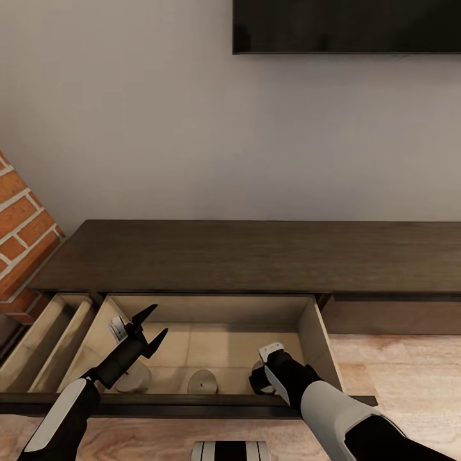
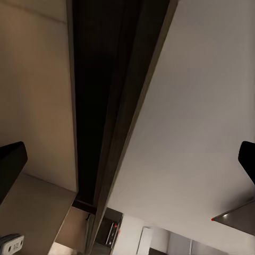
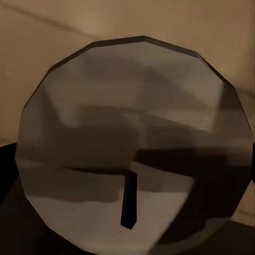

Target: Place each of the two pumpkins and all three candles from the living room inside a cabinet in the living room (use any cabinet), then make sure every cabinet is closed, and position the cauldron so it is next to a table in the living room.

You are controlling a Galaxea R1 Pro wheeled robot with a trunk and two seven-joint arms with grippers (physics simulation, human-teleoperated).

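- Two pale candles stand upright on the beige floor of the open drawer (image 1: 307, 333) in the head view: one (image 1: 134, 379) under the left tool, one (image 1: 202, 382) near the middle, each with its round top and short wick facing up.
- One more candle (image 3: 133, 143) shows in the right wrist view, seen end-on: a faceted round top with a dark wick (image 3: 129, 199) standing on it and the drawer's beige surface behind.
- Left tool (image 1: 151, 326) hangs above the drawer's left part with its dark fingers spread wide and nothing between them; in the left wrist view the fingertips (image 2: 10, 164) sit at the frame's edges, far apart.
- Right tool (image 1: 264, 374) reaches down into the drawer's right front corner; whether its jaws grip the candle below, I cannot tell.
- Long dark brown cabinet (image 1: 256, 256) runs along the pale wall, its long axis left to right, with a second drawer (image 1: 48, 339) open beside the first.
- Red brick chimney (image 1: 19, 237) stands at the left, and a black screen (image 1: 346, 25) hangs above.
- No writing can be read anywhere.
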